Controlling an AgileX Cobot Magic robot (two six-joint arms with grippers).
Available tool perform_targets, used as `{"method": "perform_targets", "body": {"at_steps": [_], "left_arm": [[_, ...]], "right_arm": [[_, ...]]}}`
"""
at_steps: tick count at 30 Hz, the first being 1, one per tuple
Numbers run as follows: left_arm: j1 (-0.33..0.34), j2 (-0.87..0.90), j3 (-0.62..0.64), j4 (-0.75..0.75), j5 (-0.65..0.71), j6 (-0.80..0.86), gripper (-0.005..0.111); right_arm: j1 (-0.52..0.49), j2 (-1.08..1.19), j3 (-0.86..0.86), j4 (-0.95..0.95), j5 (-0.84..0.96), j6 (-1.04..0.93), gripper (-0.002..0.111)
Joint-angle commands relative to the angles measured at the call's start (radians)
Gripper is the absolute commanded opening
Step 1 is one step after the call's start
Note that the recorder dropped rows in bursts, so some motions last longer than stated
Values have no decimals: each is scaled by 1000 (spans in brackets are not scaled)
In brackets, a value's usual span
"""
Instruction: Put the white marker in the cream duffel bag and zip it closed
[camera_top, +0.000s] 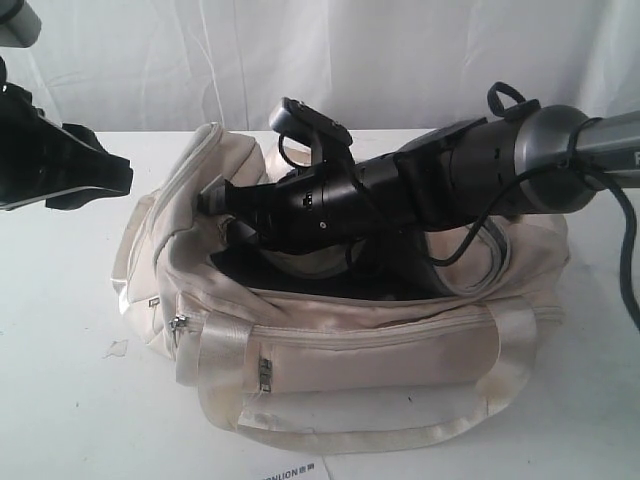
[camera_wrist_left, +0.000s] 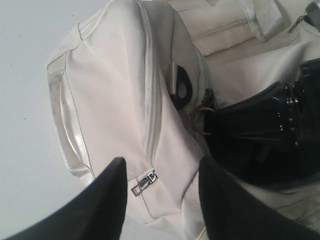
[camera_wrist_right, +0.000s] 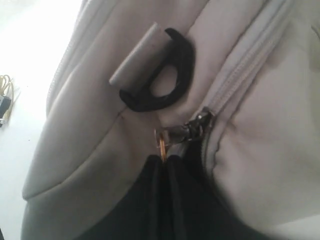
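While my right tool (camera_wrist_right: 165, 165) sits at the left end of the big soft cream cloth duffel bag (camera_top: 350, 340), it looks pinched shut on the small round metal zip ring (camera_wrist_right: 162, 142). My left tool (camera_wrist_left: 162, 167) hangs half open just over that same end, gripping nothing. I cannot see the slim white marker anywhere; it may be inside, hidden. The bag's top gapes, dark inside. What could go wrong? The tiny ring may slip from my pinch when I pull. The floppy bag may slide along the white desk (camera_top: 60, 400), since nothing holds it. Loose cloth or a shiny strap may jam the zip.
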Motion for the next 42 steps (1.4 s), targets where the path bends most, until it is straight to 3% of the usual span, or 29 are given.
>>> {"method": "perform_targets", "body": {"at_steps": [1,9,17,20,25,26,29,37,42], "left_arm": [[4,-7,8,-8,14,-4,50],[4,5,8,4,1,-4,50],[4,152,8,6,-172,-2,50],[4,214,8,17,-275,-2,63],[4,294,8,22,-362,-1,64],[4,303,8,22,-368,-1,63],[4,345,8,22,-373,-1,40],[4,354,8,22,-460,-1,1],[4,354,8,22,-466,-1,0]], "right_arm": [[-7,2,3,20,21,-14,0],[-7,-55,3,10,83,-16,0],[-7,-61,3,-3,129,-22,0],[-7,-61,3,-5,153,-22,0],[-7,-61,3,-7,170,-26,0],[-7,-61,3,-9,170,-26,0],[-7,-61,3,-11,175,-26,0],[-7,-74,3,-33,233,-19,0],[-7,-100,3,-36,282,-19,0]]}}
